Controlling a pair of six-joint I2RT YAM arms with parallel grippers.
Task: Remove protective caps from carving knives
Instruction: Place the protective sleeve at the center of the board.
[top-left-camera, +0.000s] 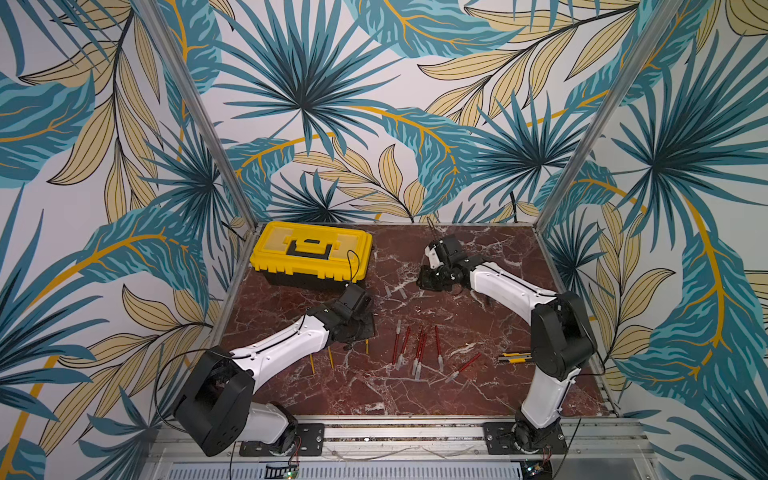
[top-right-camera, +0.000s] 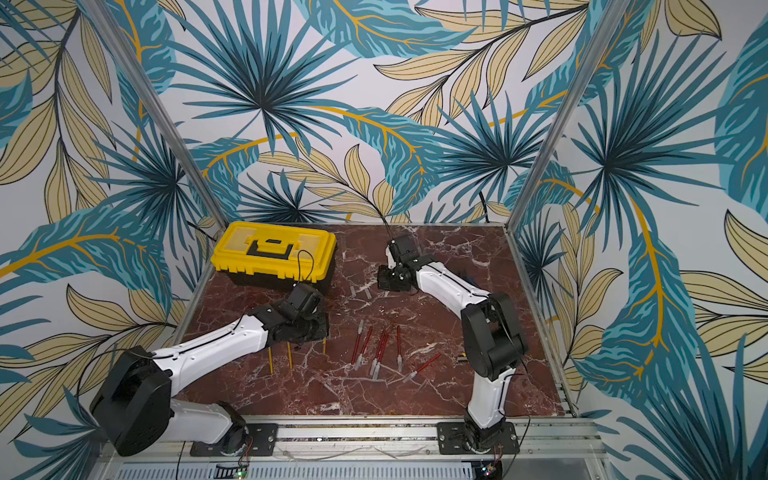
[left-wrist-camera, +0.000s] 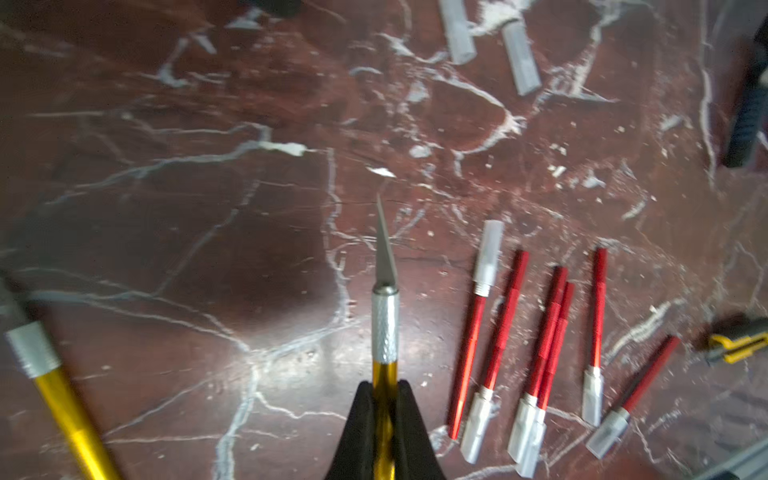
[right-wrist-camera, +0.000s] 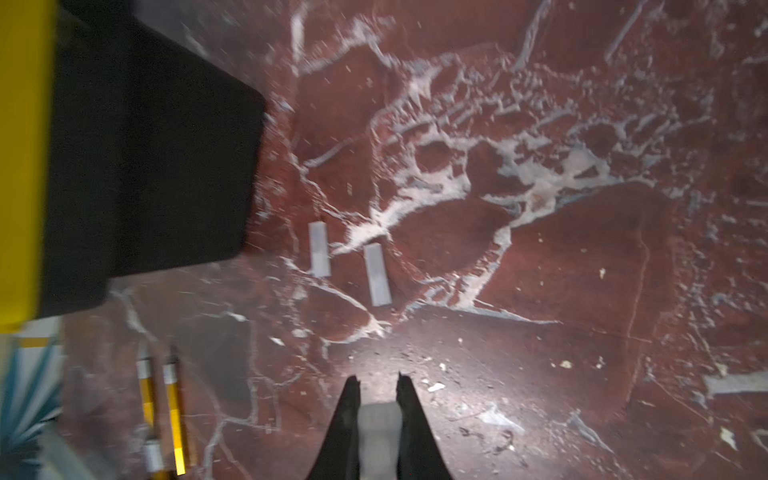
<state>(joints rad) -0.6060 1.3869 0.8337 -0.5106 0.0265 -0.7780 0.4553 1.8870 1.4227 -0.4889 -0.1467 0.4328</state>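
**About a third of the way through**

Two loose caps (right-wrist-camera: 320, 249) lie side by side on the marble table (top-left-camera: 478, 399), in the far middle just right of the yellow toolbox (top-left-camera: 309, 249). A third cap (right-wrist-camera: 380, 432) is in the right gripper (right-wrist-camera: 376, 380). That makes three caps off, which matches the three yellow knives. One yellow-handled knife (left-wrist-camera: 385, 320) shows a bare, pointed blade. The two other yellow knives (top-left-camera: 311, 363) lie at the near left beside the left arm, and their tips look uncapped, though blur keeps me from being sure.

The red-handled knives (left-wrist-camera: 505, 320) lie in a loose cluster in the near middle. I count six, and each has a pale cap on its tip. One has its cap at the far end, and the rest have theirs at the near end. Two overlap closely, so another may be hidden among them. By my reckoning the yellow set is done and the whole red set is left. A utility knife (top-left-camera: 515, 358) lies apart at the near right.

The left gripper (left-wrist-camera: 384, 384) is at the near left of the table, with its jaws pinched almost together on the yellow handle just behind the knurled silver collar. The blade points out ahead of it. I cannot tell whether the knife touches the table.

The right gripper is low over the far middle, near the two loose caps. Its jaws are drawn nearly together with the third cap clamped between them, and it touches nothing else that I can see
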